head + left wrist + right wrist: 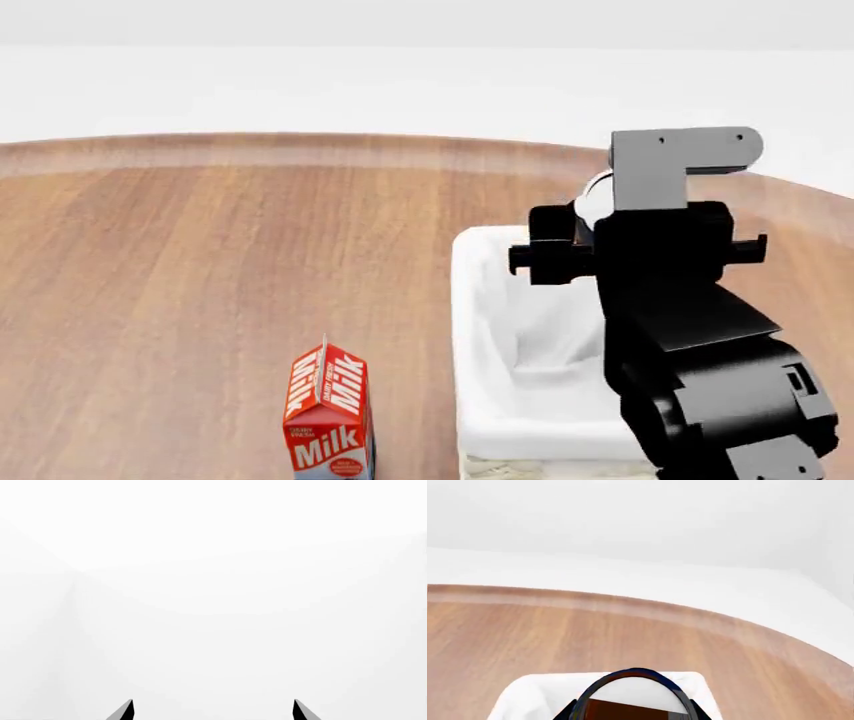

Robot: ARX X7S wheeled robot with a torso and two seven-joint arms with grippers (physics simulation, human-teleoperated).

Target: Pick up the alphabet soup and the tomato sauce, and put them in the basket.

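Table (pixel 200 260): wood, round edge, mostly bare in head view.

Basket (pixel 483 330): cream wicker, white liner, at right-front of table. Right arm (pixel 694 340) hangs over it and blocks most of the interior.

Milk carton (pixel 328 412): upright, near the basket's left wall, not touching.

Right gripper (pixel 635 700): over the basket, clenched on a can with pale silver top and a red-brown label edge below. Reads as the tomato sauce (pixel 635 692), can't fully confirm from this sliver.

Left gripper (pixel 213 711): only two fingertips visible, spread apart, nothing between them, facing blank white.

Alphabet soup: not visible in any view.

Risks:
- Can looks close to the far rim; releasing here could clip the liner edge and tip it out.
- Dropping from height could bounce it.
- Arm occludes the basket, so landing is hard to verify.
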